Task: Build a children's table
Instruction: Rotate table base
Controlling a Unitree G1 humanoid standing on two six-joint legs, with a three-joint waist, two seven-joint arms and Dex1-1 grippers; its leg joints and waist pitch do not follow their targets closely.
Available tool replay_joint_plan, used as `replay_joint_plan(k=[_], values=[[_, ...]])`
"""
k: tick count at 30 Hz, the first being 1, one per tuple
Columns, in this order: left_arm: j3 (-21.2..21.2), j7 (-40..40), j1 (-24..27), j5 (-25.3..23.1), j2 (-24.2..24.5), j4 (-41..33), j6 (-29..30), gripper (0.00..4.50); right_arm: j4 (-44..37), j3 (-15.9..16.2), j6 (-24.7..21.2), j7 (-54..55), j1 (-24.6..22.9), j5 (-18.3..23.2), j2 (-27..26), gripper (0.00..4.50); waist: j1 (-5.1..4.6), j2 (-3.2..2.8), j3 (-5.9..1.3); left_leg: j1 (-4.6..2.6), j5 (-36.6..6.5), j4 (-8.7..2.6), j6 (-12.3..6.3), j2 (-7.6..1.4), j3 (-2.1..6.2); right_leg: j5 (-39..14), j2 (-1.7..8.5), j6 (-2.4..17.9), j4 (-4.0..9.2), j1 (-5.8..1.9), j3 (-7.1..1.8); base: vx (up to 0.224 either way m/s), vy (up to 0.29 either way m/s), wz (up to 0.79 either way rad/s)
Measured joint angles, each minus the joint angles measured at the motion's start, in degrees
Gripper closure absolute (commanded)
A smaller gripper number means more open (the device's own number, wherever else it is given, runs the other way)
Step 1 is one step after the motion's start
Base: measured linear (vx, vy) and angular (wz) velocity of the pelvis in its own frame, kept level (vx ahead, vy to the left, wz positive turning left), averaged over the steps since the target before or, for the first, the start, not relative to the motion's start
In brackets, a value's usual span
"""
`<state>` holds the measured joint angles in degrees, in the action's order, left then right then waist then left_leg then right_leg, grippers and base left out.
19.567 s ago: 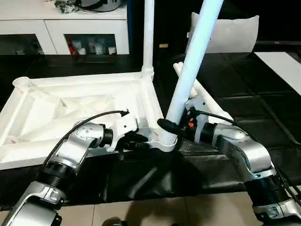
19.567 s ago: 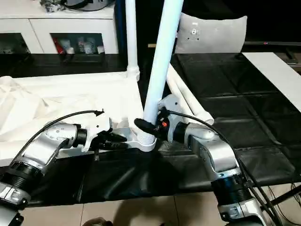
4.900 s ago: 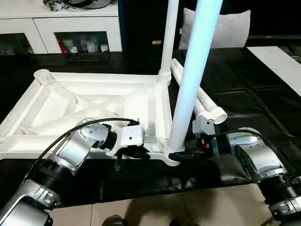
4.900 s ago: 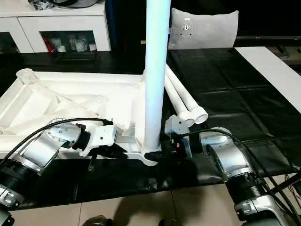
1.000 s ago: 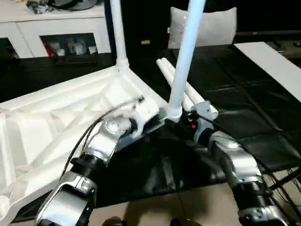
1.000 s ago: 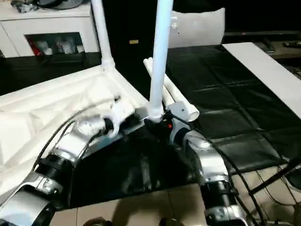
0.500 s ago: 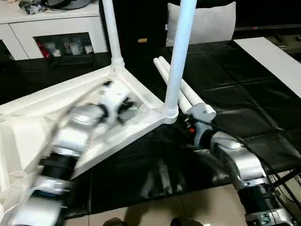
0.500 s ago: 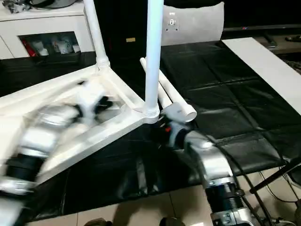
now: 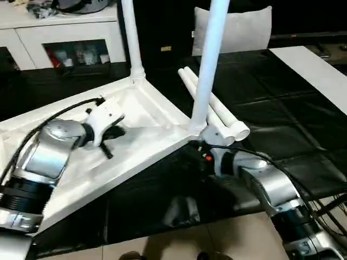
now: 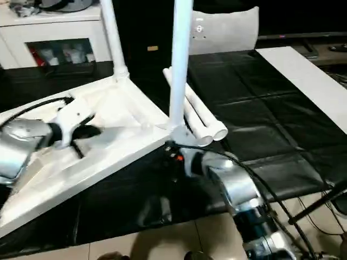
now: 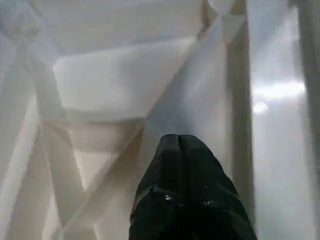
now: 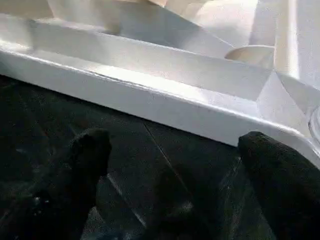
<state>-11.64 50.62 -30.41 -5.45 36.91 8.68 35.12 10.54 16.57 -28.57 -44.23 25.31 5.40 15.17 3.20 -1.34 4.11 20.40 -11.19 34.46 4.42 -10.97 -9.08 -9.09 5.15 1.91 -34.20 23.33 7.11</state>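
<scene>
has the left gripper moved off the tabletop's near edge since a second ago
Yes. The left gripper, shut, has left the corner by the near upright leg and now sits over the tabletop's ribbed underside.

No text, label or number can be read anywhere.

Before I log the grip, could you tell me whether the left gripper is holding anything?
No, the left gripper is shut empty above the tabletop's ribbed underside.
</scene>
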Motion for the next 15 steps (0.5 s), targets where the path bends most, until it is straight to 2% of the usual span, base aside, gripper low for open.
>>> replay_joint_plan(k=[8,12,15], values=[[-6.11,4.04,0.6,-2.96,2.2,2.77,-1.99,4.46,13.04,2.07,1.69,0.69,7.06,-2.84,-4.01,0.0,-0.38,0.25,0.09,0.03,-0.01,-0.05,0.01,-0.01,0.0,0.04,-0.01,0.07,-0.01,0.05,0.0,0.0,0.0,0.0],[-7.89,3.95,0.59,-5.58,3.56,6.92,-4.63,4.46,18.5,2.77,3.16,0.68,9.95,-3.32,-5.99,0.0,-1.32,0.5,0.23,0.04,0.0,-0.05,0.01,-0.02,0.0,0.03,-0.04,0.05,0.0,0.06,-0.02,0.0,0.0,0.0],[-8.08,5.33,0.62,-5.5,4.74,6.68,-5.74,4.46,25.26,2.41,6.06,3.07,12.78,-3.98,-8.89,0.0,-1.73,0.99,0.5,0.02,0.0,-0.07,0.02,-0.03,-0.01,0.03,-0.05,0.05,-0.02,0.04,-0.05,0.0,0.0,0.0]])
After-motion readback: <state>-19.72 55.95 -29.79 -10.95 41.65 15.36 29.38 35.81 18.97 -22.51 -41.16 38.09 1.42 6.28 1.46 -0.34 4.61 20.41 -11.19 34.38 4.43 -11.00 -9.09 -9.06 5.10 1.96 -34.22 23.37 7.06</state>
